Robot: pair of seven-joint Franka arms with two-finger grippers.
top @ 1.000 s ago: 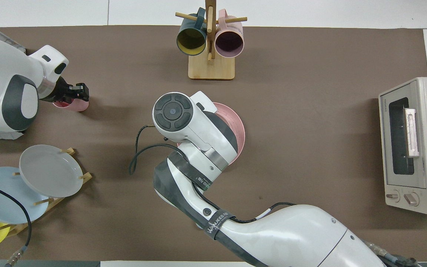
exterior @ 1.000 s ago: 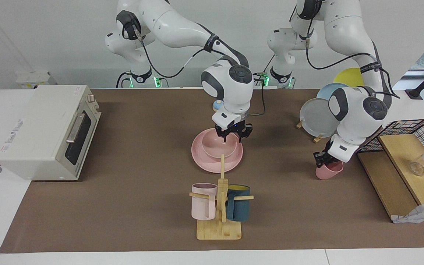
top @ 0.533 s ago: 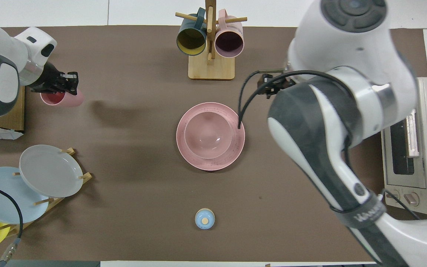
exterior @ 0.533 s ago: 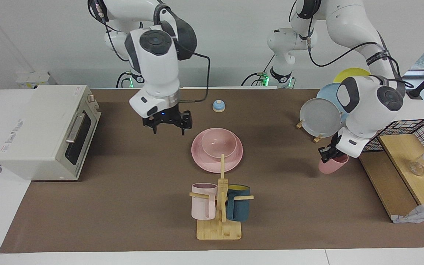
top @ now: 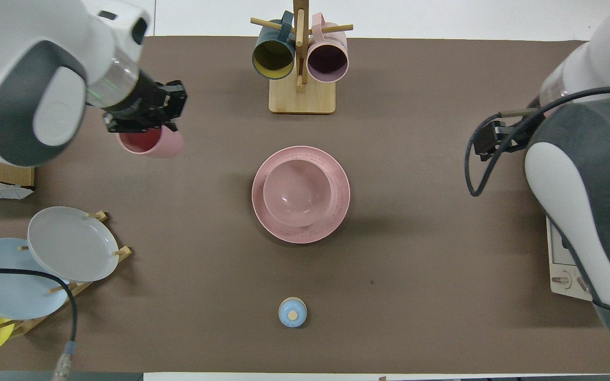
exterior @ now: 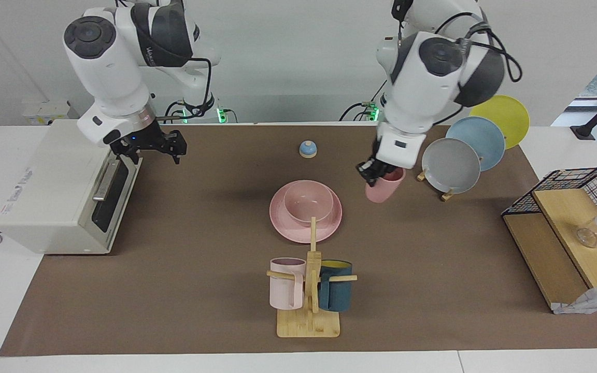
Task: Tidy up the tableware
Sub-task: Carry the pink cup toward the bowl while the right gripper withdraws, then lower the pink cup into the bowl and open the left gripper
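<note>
The pink bowl sits in the pink plate at the middle of the brown mat; both also show in the overhead view, bowl and plate. My left gripper is shut on the rim of the pink cup and holds it tilted in the air over the mat, beside the plate toward the left arm's end. The overhead view shows this gripper and cup too. My right gripper is open and empty, raised over the toaster oven's front edge.
A wooden mug rack with a pale pink and a teal mug stands farther from the robots than the plate. A toaster oven sits at the right arm's end. A rack of grey, blue and yellow plates, a wire basket and a small blue knob are also there.
My left gripper has lifted the pink cup and carried it toward the plate. My right gripper has let go of the bowl and drawn away to the toaster oven.
</note>
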